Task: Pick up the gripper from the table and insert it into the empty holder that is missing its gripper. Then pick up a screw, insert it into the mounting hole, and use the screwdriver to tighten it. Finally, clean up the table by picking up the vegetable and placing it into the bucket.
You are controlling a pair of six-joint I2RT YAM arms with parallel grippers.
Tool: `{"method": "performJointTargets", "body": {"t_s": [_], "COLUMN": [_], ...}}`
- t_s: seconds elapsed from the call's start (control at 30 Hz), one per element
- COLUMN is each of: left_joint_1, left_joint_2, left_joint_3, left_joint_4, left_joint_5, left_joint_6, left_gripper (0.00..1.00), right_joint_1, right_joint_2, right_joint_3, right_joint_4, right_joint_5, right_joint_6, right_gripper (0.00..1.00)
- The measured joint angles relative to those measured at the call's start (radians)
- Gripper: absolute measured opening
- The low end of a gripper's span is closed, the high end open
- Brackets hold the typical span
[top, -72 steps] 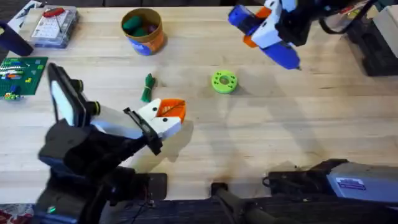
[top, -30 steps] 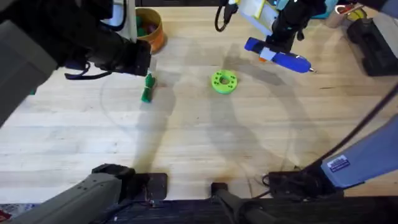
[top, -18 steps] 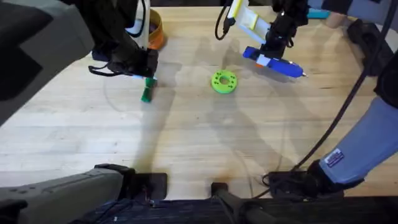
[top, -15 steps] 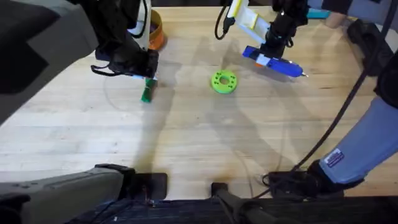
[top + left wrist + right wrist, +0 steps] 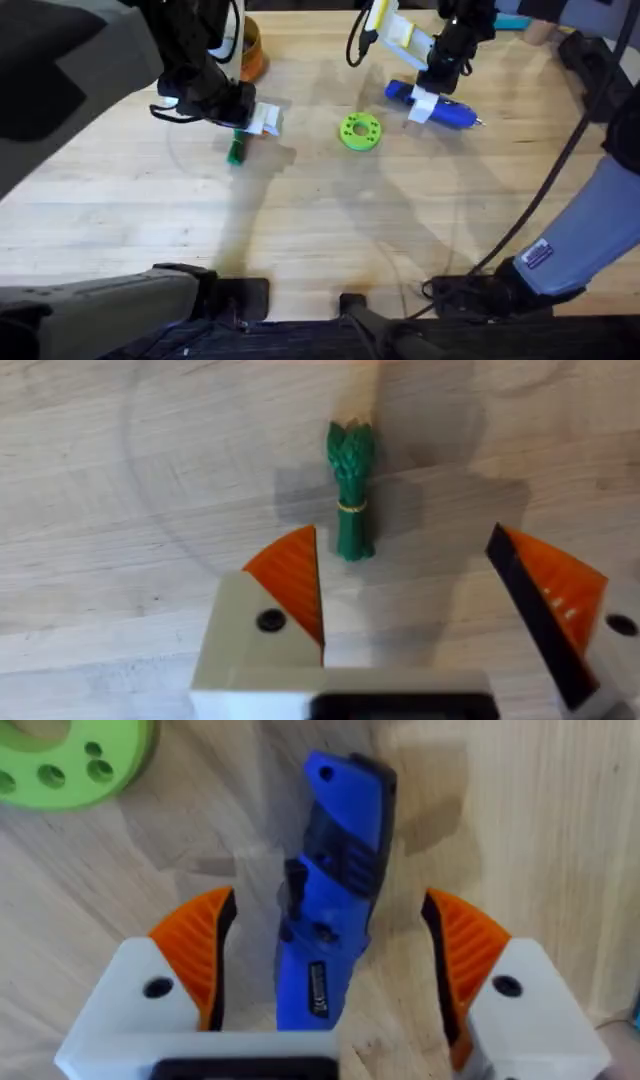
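Left hand wide open above vegetable

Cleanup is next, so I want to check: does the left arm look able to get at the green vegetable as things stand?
Probably yes. The left gripper hangs right over the vegetable with its jaws open; the wrist view shows bare table around the vegetable, with nothing between.

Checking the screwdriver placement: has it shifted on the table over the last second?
Yes. The screwdriver slid slightly toward the lime-green disc, ending nearer it.
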Motion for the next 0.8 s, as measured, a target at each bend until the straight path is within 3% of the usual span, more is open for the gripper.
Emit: {"method": "performJointTargets", "body": {"t_s": [0.13, 0.4, 0.57, 0.8], "left_joint_1": [0.009, 0.095, 0.097, 0.097], "left_joint_2": [0.000, 0.000, 0.028, 0.173], "left_joint_3": [0.000, 0.000, 0.000, 0.001], "left_joint_4": [0.002, 0.004, 0.010, 0.064], "left_joint_5": [0.001, 0.000, 0.012, 0.022], "left_joint_6": [0.000, 0.000, 0.000, 0.000], "left_gripper": [0.986, 0.986, 0.986, 0.986], "right_joint_1": [0.001, 0.004, 0.004, 0.004], "right_joint_2": [0.000, -0.034, -0.088, -0.233], "right_joint_3": [0.000, 0.000, 0.000, 0.001], "right_joint_4": [0.000, 0.000, -0.004, -0.030], "right_joint_5": [0.000, 0.000, 0.000, 0.000], "right_joint_6": [0.011, 0.144, 0.233, 0.383], "right_gripper": [0.996, 0.996, 0.996, 0.996]}}
